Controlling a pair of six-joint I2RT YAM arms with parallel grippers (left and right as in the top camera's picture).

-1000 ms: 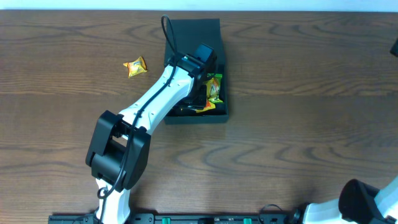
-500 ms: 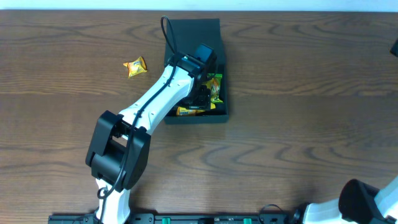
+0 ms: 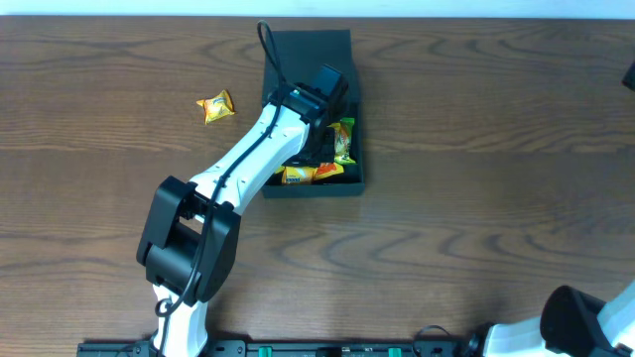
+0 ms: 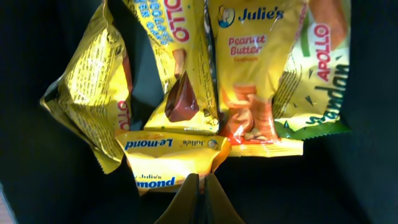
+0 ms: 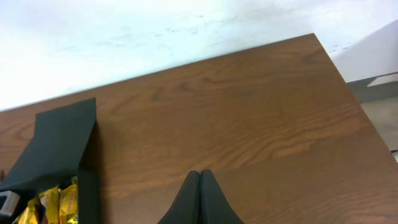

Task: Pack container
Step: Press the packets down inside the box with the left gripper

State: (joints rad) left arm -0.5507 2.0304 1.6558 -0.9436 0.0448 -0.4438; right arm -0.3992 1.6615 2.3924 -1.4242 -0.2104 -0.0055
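The container point(image 3: 322, 188) sits on the tabletop point(image 3: 476, 198) a little left of centre towards the far edge, with its lid flap point(image 3: 308, 48) open on the far side. The left arm reaches down into it. The left gripper point(image 4: 201, 186) is clenched, its fingers pressed together with nothing visible between them, and its tips are just above the Le-mond packet point(image 4: 171, 149). The right gripper point(image 5: 200, 186) is also clenched and empty, hanging over bare wood well to the right of the container.

The step in hand looks like arranging the packets inside the container; the loose candy packet point(image 3: 214, 106) lies on the tabletop to the left, well apart from the container. To fetch that packet afterwards, the left gripper should rise straight up until it clears the walls, so that it drags no packet out. It should then swing left without brushing the flap. The jaws should be spread before the descent and should close across the packet's middle, because a crinkled wrapper probably slips at its edges.

There is one container. The left wrist view shows five packets inside:
- the Le-mond packet
- a Peanut Butter packet point(image 4: 255, 81)
- a green pandan packet point(image 4: 314, 93)
- an Apollo packet point(image 4: 180, 56)
- a crumpled yellow packet point(image 4: 87, 106)

One packet is outside, which makes six in view.
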